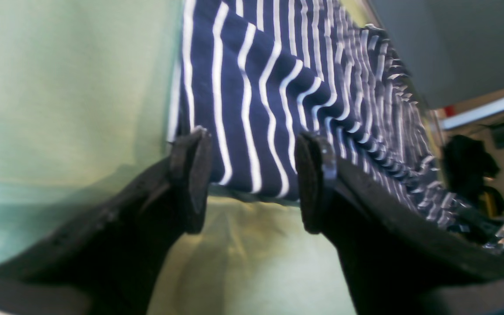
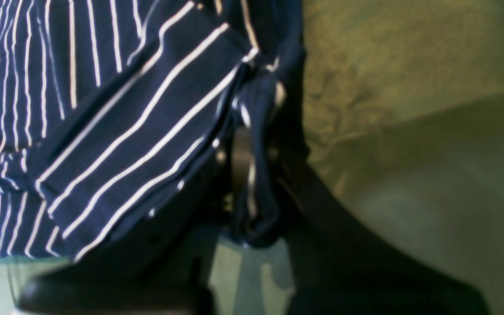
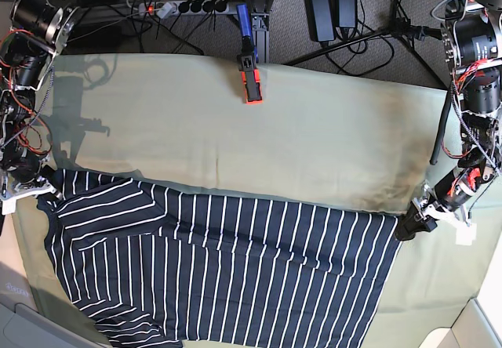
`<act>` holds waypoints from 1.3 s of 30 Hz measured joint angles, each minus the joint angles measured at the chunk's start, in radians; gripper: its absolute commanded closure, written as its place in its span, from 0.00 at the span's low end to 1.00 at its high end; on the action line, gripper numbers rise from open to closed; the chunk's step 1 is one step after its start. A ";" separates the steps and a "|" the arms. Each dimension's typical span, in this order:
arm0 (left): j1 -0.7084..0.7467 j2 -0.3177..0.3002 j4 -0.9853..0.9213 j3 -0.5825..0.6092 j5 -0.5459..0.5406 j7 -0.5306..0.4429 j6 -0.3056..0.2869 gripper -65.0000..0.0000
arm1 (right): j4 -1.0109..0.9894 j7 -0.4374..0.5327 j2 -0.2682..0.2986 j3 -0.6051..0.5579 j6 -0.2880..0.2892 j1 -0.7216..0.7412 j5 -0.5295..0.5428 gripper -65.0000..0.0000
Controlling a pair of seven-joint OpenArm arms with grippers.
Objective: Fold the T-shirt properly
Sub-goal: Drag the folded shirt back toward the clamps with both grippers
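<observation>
The dark navy T-shirt (image 3: 220,270) with thin white stripes lies spread across the near half of the pale green cloth (image 3: 314,136). My right gripper (image 3: 43,190) is at the shirt's far left corner. In the right wrist view it (image 2: 252,183) is shut on a bunched fold of the striped fabric (image 2: 103,109). My left gripper (image 3: 409,226) is at the shirt's right corner. In the left wrist view it (image 1: 254,183) is open, its black fingers (image 1: 190,175) on either side of the shirt's (image 1: 278,87) edge, low over the cloth.
An orange and blue clamp (image 3: 251,81) sits at the table's back edge. A power strip (image 3: 188,6), adapters and cables lie on the floor behind. The table's edge runs close to the shirt at the front and the left.
</observation>
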 measured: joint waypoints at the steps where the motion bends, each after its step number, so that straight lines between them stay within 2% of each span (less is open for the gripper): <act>1: 0.000 0.000 0.000 0.000 0.006 -0.002 0.003 0.47 | 0.000 0.000 0.000 0.000 0.000 -0.002 0.000 1.00; 4: 0.000 0.006 0.000 0.000 0.019 -0.001 0.010 0.47 | 0.000 0.000 0.000 0.000 0.000 -0.006 0.000 1.00; 10: 0.000 0.037 0.000 -0.006 0.121 -0.049 0.094 0.47 | 0.000 -0.020 0.000 0.000 0.000 -0.005 0.000 1.00; 17: -0.025 0.038 0.000 -0.119 0.194 -0.061 0.150 0.47 | 0.000 -0.026 0.000 0.000 0.000 -0.005 0.000 1.00; 22: -0.021 0.044 0.000 -0.127 0.196 -0.023 0.153 0.47 | 0.000 -0.027 0.000 0.000 0.000 -0.005 0.016 1.00; 35: -0.020 0.152 0.002 -0.104 0.188 -0.018 0.154 0.47 | 0.000 -0.031 0.000 0.000 0.000 -0.005 0.019 1.00; 36: -0.021 0.159 0.002 -0.104 0.188 -0.021 0.154 0.51 | 0.000 -0.031 0.000 0.000 0.000 -0.005 0.019 1.00; 37: -0.022 0.164 0.002 -0.103 0.189 -0.024 0.154 0.62 | 0.000 -0.031 0.000 0.000 0.000 -0.005 0.019 1.00; 39: -0.021 0.172 0.002 -0.101 0.224 -0.037 0.153 0.92 | 0.000 -0.031 0.000 0.000 0.000 -0.005 0.018 1.00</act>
